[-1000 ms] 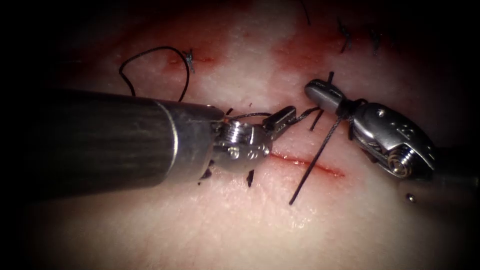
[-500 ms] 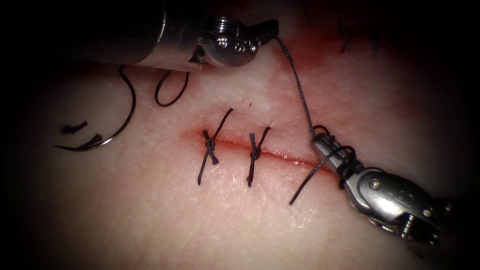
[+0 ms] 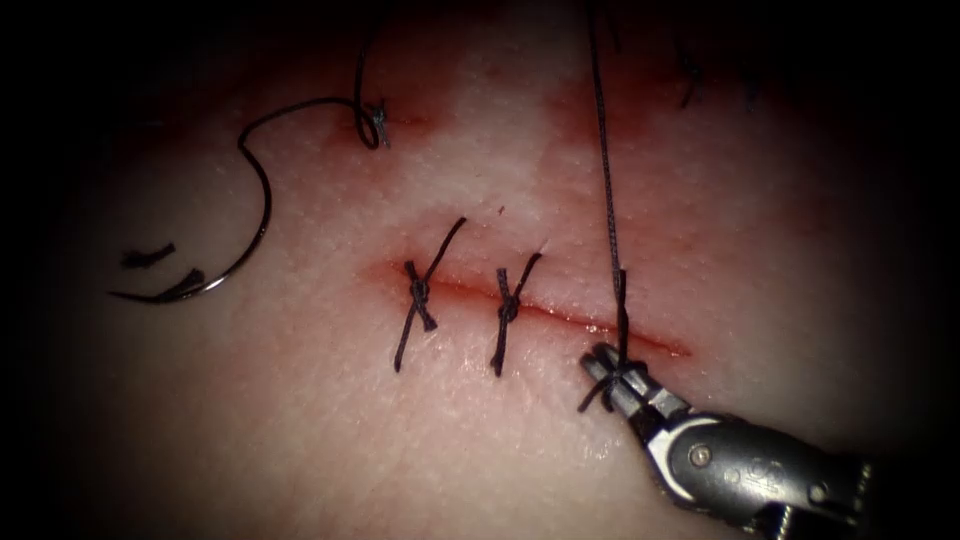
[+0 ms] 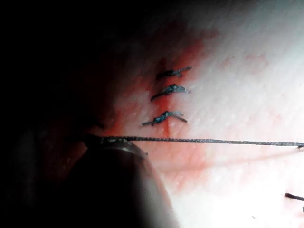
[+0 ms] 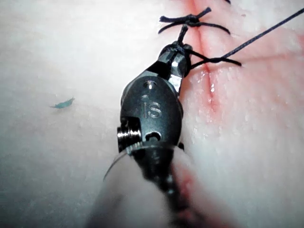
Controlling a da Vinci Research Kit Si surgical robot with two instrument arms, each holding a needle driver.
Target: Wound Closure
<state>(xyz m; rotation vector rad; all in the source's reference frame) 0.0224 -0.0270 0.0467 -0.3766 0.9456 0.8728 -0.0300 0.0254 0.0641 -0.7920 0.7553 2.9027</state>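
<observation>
Tissue (image 3: pixel 300 420) lies pale and open toward the lower left; needle (image 3: pixel 245 255) rests loose at left, outside it. My right tool (image 3: pixel 610 378), just below the cut (image 3: pixel 560 315), clamps the thread (image 3: pixel 605 180). My left tool's (image 4: pixel 102 141) grip I cannot tell.

In the endoscope view the tissue (image 3: pixel 300 420) is lit brightly at the middle, and heavy darkness is seen around all the edges and corners. Glints are thrown off the metal of the right tool (image 3: pixel 612 377). In the left wrist view a large part is lost in deep shadow, while the far tissue is washed out by glare. In the right wrist view the lighting is strong and pale, and the nearest part of the shaft is blurred.
</observation>
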